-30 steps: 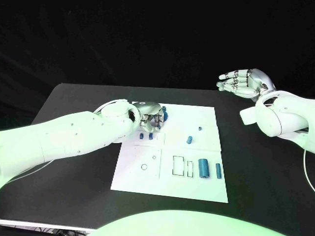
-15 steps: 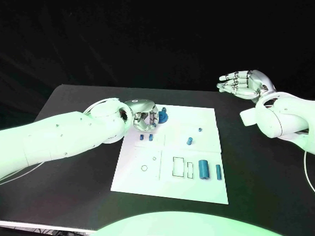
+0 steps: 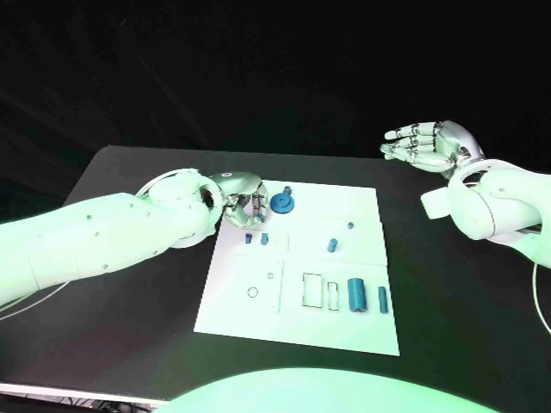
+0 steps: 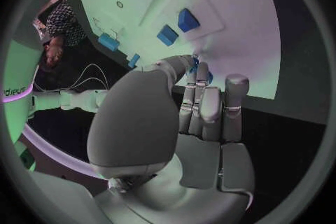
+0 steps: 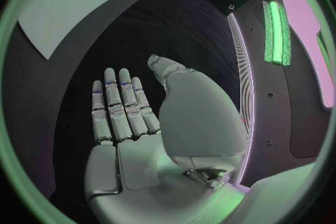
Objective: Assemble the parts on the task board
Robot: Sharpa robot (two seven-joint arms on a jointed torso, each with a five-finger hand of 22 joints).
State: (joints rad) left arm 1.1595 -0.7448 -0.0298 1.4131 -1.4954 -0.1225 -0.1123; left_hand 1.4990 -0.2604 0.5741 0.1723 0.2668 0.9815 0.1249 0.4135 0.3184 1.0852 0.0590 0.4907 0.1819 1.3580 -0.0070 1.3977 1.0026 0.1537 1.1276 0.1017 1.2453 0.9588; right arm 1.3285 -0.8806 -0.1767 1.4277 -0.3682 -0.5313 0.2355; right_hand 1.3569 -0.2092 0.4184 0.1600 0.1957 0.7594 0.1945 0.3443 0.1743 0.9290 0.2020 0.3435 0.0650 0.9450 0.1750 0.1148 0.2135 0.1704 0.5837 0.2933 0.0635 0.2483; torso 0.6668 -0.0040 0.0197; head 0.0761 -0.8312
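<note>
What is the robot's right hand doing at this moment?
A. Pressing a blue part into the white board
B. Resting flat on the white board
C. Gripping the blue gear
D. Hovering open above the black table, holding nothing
D: the right hand hangs above the black table with fingers spread and nothing in it, off to the side of the task board, while the blue gear sits by the left hand.

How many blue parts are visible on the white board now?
8: a gear at the far edge beside the left hand, a small part just behind the gear, two small blocks, two small pieces mid-board, a thick cylinder and a thin one nearest. The hand may hide more.
</note>
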